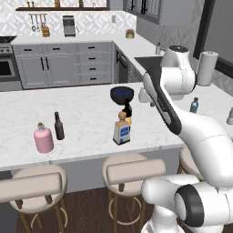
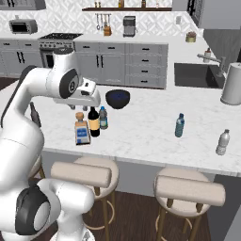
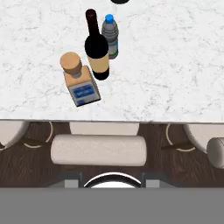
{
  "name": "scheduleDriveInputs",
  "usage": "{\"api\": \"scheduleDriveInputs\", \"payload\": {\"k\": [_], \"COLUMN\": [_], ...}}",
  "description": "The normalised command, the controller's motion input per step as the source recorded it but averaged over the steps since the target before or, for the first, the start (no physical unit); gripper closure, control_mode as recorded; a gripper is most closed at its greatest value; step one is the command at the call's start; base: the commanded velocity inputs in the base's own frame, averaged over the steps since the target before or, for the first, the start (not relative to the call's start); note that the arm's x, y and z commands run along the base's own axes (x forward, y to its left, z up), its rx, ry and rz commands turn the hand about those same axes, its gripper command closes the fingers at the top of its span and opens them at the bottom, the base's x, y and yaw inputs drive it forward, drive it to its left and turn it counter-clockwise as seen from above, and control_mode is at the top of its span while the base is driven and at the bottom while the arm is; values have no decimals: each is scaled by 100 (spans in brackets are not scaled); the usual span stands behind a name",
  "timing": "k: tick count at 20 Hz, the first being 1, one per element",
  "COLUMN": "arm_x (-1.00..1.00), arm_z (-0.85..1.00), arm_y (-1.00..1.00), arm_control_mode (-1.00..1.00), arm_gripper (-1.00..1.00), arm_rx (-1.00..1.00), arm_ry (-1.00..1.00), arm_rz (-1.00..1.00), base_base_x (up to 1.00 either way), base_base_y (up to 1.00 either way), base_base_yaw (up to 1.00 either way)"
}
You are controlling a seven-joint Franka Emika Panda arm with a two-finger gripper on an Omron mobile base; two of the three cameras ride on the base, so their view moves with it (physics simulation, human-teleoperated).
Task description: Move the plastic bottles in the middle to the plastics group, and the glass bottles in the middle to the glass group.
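Observation:
Three bottles stand bunched in the middle of the marble island: a squarish pale glass bottle [image 3: 79,81] [image 2: 82,132] [image 1: 121,129] with a blue label and cork, a dark wine bottle [image 3: 97,48] [image 2: 94,121] [image 1: 127,109], and a clear plastic bottle [image 3: 110,35] [image 2: 103,117] with a blue cap. My gripper [image 3: 111,179] [image 2: 85,106] hangs above them, just on the near side. Its tips stand apart with nothing between them. The glass group, a pink bottle [image 1: 43,139] and a brown bottle [image 1: 58,126], is on the left. The small blue water bottle [image 2: 179,125] [image 1: 194,105] stands to the right.
A dark bowl [image 2: 117,99] [image 1: 122,93] sits just behind the middle bottles. Another clear bottle [image 2: 223,142] stands near the island's right end, with a paper towel roll [image 2: 231,84] and a sink [image 2: 197,75] beyond. Padded stools [image 3: 98,149] line the near edge.

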Motion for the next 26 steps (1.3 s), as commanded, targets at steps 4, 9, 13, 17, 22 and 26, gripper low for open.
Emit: {"api": "scheduleDriveInputs", "payload": {"k": [4, 9, 13, 17, 22, 26], "arm_x": [-46, -36, 0, 0, 32, 52], "arm_z": [0, 0, 0, 0, -13, -17], "arm_y": [5, 41, 43, 11, 29, 17], "arm_control_mode": [-100, -100, -100, -100, -100, -100], "arm_gripper": [-100, -100, -100, -100, -100, -100], "arm_rx": [0, 0, 1, 0, 0, 0], "arm_ry": [-20, -38, -17, 1, 0, -1], "arm_rz": [0, 6, 4, 2, 5, 2], "base_base_x": [0, 0, 0, 0, 0, 0], "base_base_y": [0, 0, 0, 0, 0, 0], "base_base_yaw": [0, 0, 0, 0, 0, 0]}}
